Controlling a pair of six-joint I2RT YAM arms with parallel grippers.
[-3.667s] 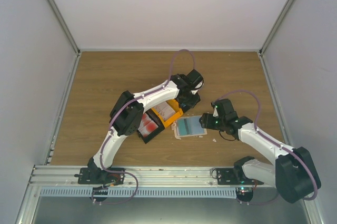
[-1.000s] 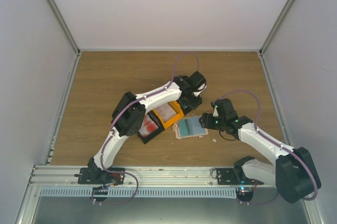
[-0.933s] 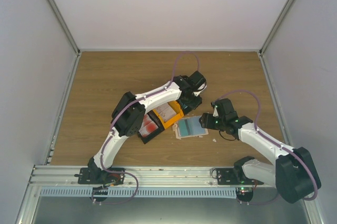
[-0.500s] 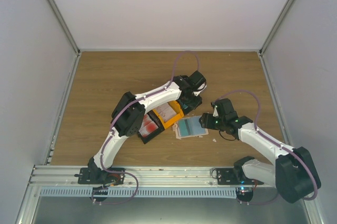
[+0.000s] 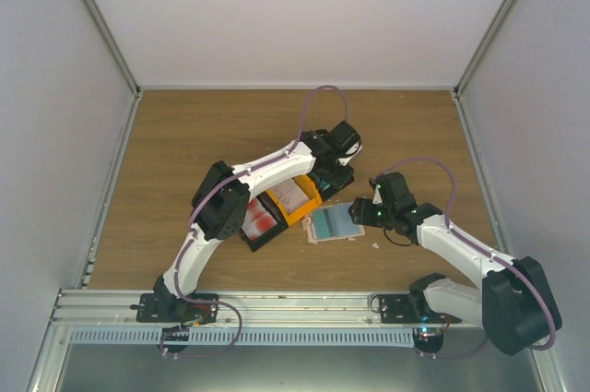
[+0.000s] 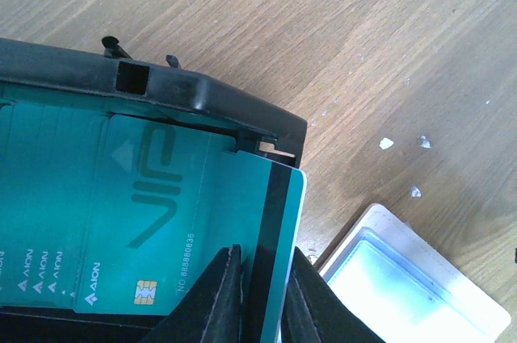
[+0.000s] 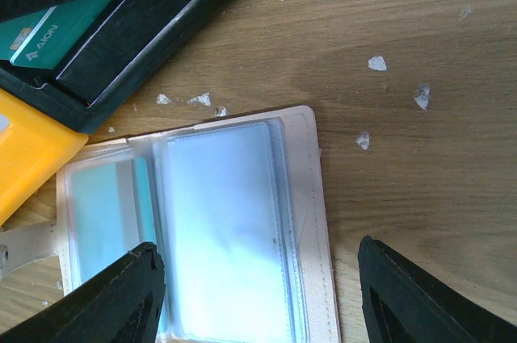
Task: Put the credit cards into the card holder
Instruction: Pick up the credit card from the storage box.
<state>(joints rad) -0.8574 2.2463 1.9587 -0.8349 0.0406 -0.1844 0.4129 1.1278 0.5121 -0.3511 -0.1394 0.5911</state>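
Over the black tray (image 6: 202, 97)'s corner, L gripper (image 6: 265, 299) sits w/ jaws nearly together astride the striped long edge of a teal card (image 6: 161, 230); can't tell if the pinch is firm yet. Card's long axis runs across the tray, w/ the striped edge at the rim. Card holder (image 7: 242, 230) lies open on the wood table (image 6: 363, 28) just beside that corner, on the near side of L gripper, apart from the card. R gripper (image 7: 258, 294) hangs right above the holder, jaws spread wide, nothing in them, so R arm is nearer it. Next move prob needs the card lifted clear, swung toward the arm bases, and its long axis lined up w/ a pocket mouth.
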